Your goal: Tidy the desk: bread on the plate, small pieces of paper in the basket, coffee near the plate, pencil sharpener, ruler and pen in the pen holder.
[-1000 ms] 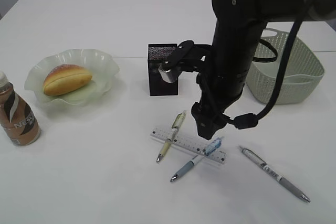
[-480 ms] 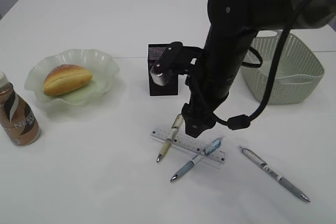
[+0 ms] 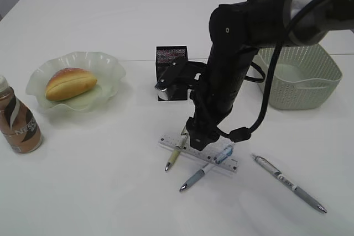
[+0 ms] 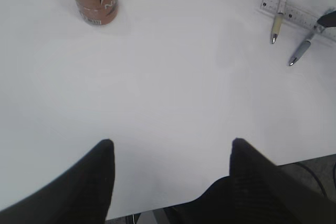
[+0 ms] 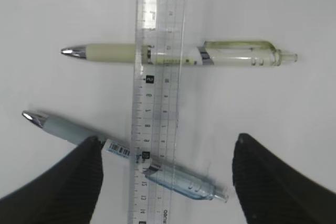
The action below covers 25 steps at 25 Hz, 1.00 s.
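The clear ruler (image 5: 157,77) lies on the desk (image 3: 110,181) across a yellow-green pen (image 5: 115,53) and a blue pen (image 5: 178,179). My right gripper (image 5: 168,139) hangs open right above them, one finger on each side of the ruler's end, holding nothing. In the exterior view it (image 3: 198,139) hovers over the ruler (image 3: 170,143). A grey pen (image 3: 287,183) lies apart on the right. The bread (image 3: 70,83) rests on the plate (image 3: 110,62), with the coffee (image 3: 17,121) to its left. My left gripper (image 4: 172,141) is open over bare desk. Pencil sharpener and small pieces of paper are out of view.
The black pen holder (image 3: 168,59) stands behind the right arm, partly hidden by it. The basket (image 3: 310,81) sits at the back right. The desk's front edge runs just under my left gripper's fingers (image 4: 94,182).
My right arm has swung left and lowered, bringing its open gripper along the ruler toward the yellow-green pen. The left gripper has not changed.
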### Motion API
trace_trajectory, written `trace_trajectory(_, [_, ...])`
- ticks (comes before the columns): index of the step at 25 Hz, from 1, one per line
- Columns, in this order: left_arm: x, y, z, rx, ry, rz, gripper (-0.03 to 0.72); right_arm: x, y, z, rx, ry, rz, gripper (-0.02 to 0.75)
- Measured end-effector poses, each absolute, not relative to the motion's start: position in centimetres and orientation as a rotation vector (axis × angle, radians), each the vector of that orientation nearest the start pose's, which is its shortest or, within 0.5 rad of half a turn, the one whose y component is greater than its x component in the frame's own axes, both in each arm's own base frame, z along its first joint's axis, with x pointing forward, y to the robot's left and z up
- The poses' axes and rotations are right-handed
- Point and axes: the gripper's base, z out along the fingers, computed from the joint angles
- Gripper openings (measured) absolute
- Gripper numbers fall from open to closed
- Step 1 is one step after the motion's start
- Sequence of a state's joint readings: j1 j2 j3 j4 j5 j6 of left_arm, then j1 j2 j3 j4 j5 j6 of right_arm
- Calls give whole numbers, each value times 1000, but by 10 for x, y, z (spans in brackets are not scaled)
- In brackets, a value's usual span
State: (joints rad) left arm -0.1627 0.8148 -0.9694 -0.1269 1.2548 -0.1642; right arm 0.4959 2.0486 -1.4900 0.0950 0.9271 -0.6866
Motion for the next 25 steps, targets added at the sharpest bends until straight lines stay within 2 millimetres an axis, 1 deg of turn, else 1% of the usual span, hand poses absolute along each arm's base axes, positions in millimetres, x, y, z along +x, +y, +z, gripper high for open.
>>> trace_trajectory(7, [117,-30,360,-8,2598,-290,497,362,206,173,-1520,2502,131,592])
trace_trajectory(19, [117,-32,360,-9,2598,-311,497,364,207,173,-1501,2489,132,598])
trace_trajectory(25, [117,-32,360,-9,2598,-311,497,366,208,159,-1521,2499,129,599])
